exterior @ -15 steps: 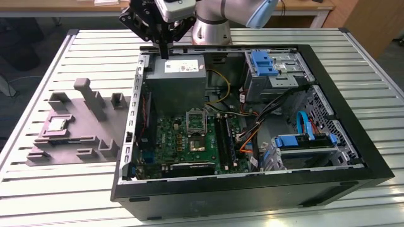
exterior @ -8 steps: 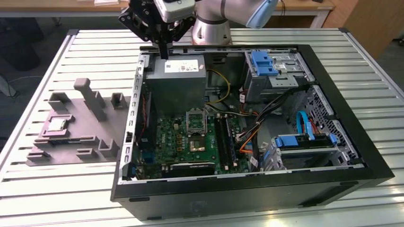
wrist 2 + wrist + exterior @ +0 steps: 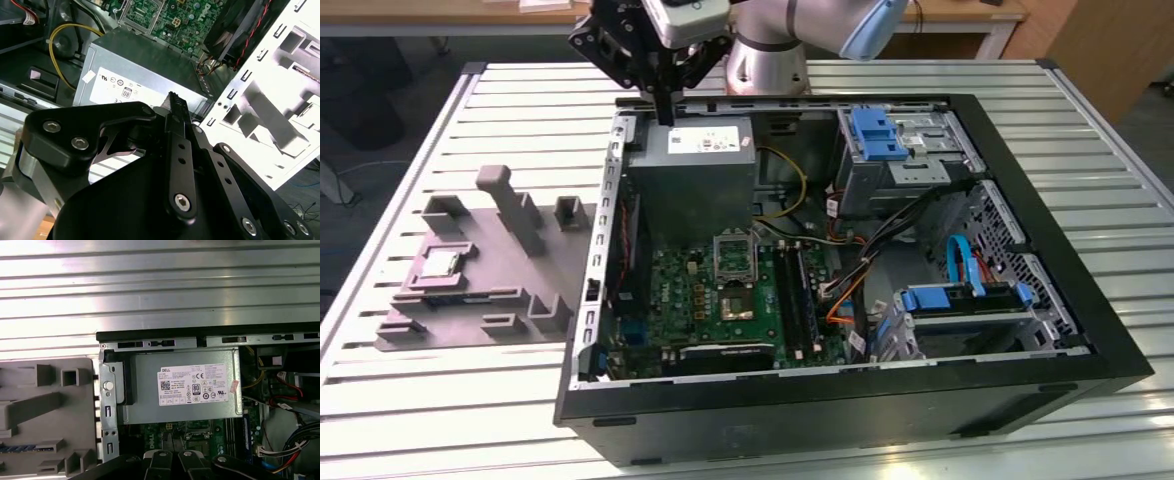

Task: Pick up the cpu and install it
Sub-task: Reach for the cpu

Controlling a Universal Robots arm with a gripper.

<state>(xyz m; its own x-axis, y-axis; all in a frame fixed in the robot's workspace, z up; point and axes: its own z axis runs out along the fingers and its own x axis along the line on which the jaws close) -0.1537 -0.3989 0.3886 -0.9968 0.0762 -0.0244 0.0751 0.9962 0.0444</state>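
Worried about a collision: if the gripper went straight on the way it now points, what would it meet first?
Most likely the grey power supply box, near its far edge: the gripper hangs above it, pointing down. Depth is unclear, so it might meet the case rim instead.

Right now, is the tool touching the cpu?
Apart. The exterior view shows the tool up at the case's edge, while the cpu lies in the tray, well away.

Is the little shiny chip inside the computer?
Out. The cpu lies on the grey tray beside the case, apart from the gripper.
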